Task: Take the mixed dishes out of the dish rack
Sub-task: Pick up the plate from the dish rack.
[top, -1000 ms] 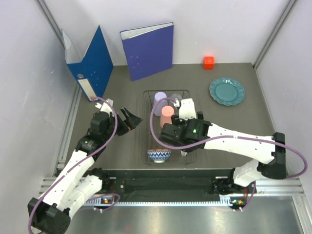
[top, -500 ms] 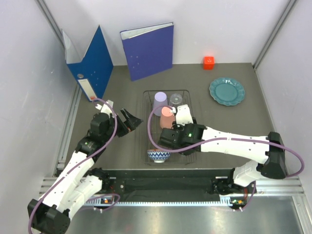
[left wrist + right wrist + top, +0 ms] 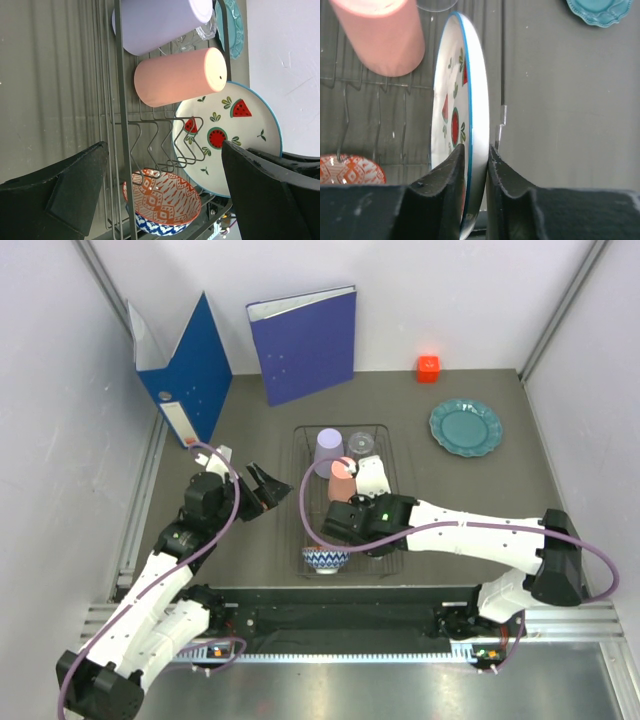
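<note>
The black wire dish rack (image 3: pixel 298 472) holds a lavender cup (image 3: pixel 328 447), a clear glass tumbler (image 3: pixel 361 442), a pink cup (image 3: pixel 343 481) and a blue-white patterned bowl (image 3: pixel 326 559). A white plate with watermelon marks (image 3: pixel 472 100) stands on edge in the rack (image 3: pixel 502 75). My right gripper (image 3: pixel 476 156) is shut on its rim, one finger on each face. My left gripper (image 3: pixel 272 485) hangs open just left of the rack, facing the bowl (image 3: pixel 162 200), the plate (image 3: pixel 227 135) and the pink cup (image 3: pixel 180 75). A teal scalloped plate (image 3: pixel 465 427) lies on the table to the right.
Two blue binders (image 3: pixel 185 365) (image 3: pixel 305 340) stand at the back left against the wall. A small red cube (image 3: pixel 428 367) sits at the back right. White walls close in both sides of the grey table.
My right gripper has moved down and its fingers have come together on the white plate's rim. The left arm has barely moved.
</note>
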`<state>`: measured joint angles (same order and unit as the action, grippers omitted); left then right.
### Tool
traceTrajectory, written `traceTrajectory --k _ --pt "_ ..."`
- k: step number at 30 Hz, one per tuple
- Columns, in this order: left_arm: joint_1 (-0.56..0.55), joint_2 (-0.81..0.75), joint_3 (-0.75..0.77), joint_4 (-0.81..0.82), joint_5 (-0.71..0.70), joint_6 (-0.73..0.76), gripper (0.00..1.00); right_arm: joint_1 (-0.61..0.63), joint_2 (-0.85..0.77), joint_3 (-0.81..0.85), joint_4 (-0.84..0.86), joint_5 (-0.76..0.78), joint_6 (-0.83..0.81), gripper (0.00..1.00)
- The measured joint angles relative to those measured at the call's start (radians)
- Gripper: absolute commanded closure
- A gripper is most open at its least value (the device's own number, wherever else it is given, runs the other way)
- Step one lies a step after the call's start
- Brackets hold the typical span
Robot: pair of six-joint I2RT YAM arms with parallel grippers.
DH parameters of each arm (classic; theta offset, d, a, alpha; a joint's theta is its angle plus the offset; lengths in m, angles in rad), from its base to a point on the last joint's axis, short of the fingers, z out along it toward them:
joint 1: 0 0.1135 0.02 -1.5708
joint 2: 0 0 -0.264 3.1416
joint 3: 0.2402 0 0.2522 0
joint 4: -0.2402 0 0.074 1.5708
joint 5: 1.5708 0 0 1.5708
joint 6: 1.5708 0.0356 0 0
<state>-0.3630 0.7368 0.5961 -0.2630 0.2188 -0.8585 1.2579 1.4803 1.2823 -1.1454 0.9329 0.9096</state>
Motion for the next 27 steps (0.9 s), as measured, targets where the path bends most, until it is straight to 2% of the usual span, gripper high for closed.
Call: traceTrajectory --k 1,2,15,27 --pt "0.0 0.0 0.0 0.0 0.0 0.0 0.01 -0.001 0.0 0.0 0.0 0.007 0.01 0.97" --pt "0.0 0.0 0.0 0.0 0.0 0.0 0.01 -0.005 0.0 0.0 -0.002 0.011 0.014 1.0" --pt "-0.004 0.0 0.0 0.0 -0.001 0.0 0.01 -0.011 0.0 0.013 -0.021 0.014 0.019 1.0" --pt "-0.005 0.001 0.0 0.0 -0.003 0.001 0.01 -0.01 0.0 0.213 -0.164 0.036 -0.026 1.0"
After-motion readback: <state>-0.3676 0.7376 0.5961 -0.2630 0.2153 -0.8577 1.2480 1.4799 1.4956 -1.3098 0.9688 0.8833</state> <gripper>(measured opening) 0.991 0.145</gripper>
